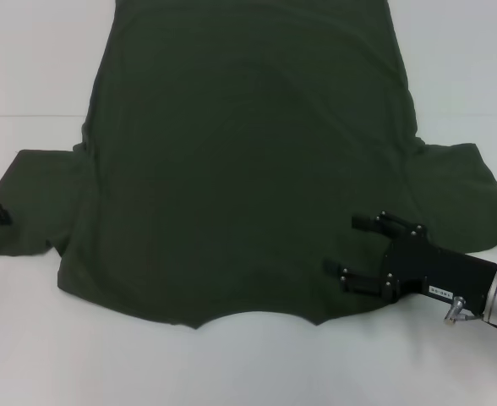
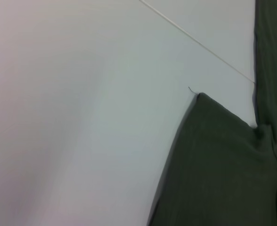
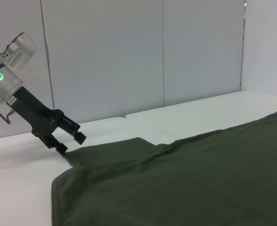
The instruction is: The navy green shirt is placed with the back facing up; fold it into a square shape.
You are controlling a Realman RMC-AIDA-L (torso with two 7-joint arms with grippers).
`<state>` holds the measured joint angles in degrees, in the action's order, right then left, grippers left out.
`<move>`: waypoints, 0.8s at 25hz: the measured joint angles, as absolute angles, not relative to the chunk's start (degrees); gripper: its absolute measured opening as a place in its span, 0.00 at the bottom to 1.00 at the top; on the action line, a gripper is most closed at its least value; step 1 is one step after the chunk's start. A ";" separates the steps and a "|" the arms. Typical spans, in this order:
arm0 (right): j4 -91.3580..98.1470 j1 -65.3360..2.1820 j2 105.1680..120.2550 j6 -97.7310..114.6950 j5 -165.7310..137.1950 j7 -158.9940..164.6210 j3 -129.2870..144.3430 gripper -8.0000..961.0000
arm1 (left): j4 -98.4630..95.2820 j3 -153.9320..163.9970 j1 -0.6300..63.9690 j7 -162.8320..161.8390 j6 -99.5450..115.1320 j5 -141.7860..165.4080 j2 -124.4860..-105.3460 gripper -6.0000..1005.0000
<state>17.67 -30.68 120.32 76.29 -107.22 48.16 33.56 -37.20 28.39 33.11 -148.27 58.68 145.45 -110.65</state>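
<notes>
Lying flat and unfolded on the white surface (image 1: 29, 76), the navy green shirt (image 1: 240, 169) had collar nearest the robot. The right gripper (image 1: 354, 251) hovered, jaws parted and empty, over the shoulder; the left gripper (image 3: 71, 143), apparently open, touched the sleeve edge. Both should pinch matching corners together.

the navy green shirt (image 1: 232, 169) runs past the head view's top edge.

Shirt (image 1: 232, 169) plain dark olive-green; table (image 1: 29, 68) white; right pincer (image 1: 346, 245) black.

White table (image 1: 232, 364); pale grey panelled wall (image 3: 129, 52).
</notes>
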 joint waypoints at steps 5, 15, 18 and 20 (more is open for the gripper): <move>17.67 -30.68 120.32 76.29 -107.22 48.16 33.56 0.97 | -37.74 28.35 32.93 -148.33 58.65 145.48 -110.29 0.92; 17.67 -30.62 120.32 76.47 -107.23 48.16 33.53 0.97 | -37.79 28.56 32.84 -148.31 58.52 146.06 -110.33 0.92; 17.67 -30.53 120.32 76.53 -107.22 48.16 33.48 0.97 | -37.79 28.57 32.76 -148.19 58.23 146.42 -110.51 0.92; 17.67 -30.51 120.32 76.57 -107.23 48.16 33.48 0.97 | -37.79 28.56 32.66 -148.10 57.98 146.46 -110.54 0.92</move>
